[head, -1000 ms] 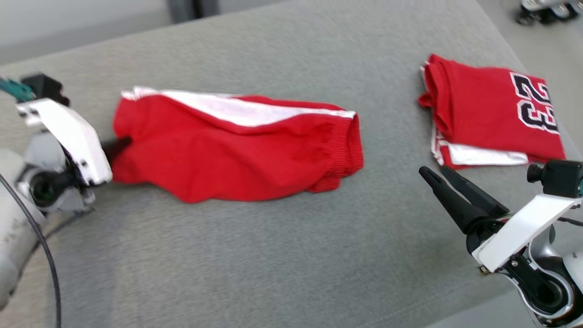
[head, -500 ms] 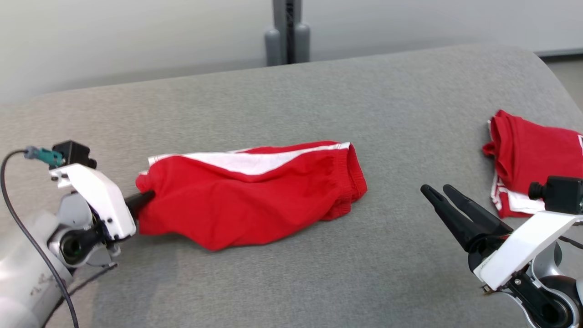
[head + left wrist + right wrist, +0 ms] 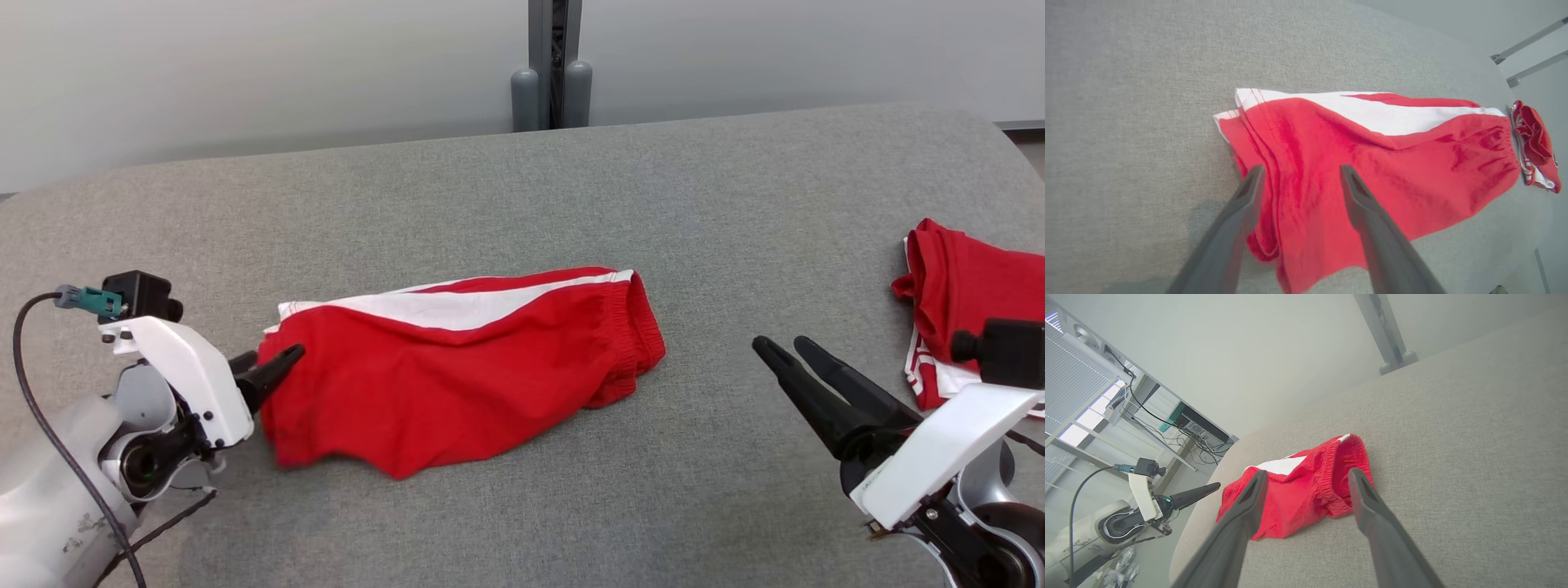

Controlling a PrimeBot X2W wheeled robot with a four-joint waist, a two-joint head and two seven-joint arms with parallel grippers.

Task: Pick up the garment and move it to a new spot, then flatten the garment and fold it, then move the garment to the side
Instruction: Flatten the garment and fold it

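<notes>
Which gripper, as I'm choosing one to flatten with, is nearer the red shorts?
Left. The left gripper is at the red shorts' left end, jaws open over it; the right gripper hovers apart, well off their waistband end.

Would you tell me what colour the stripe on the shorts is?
The stripe is white, on red shorts; clearest in the left wrist view.

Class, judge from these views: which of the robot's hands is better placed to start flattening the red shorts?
Left, probably. The left hand is open at the hem end of the red shorts, while the right hand hovers open, apart from them.
</notes>
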